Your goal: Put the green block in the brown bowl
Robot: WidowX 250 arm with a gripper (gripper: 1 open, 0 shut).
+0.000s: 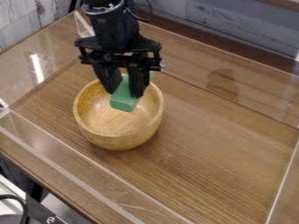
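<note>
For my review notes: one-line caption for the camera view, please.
Black gripper holds the green block tilted over the brown wooden bowl on a wooden table.
</note>
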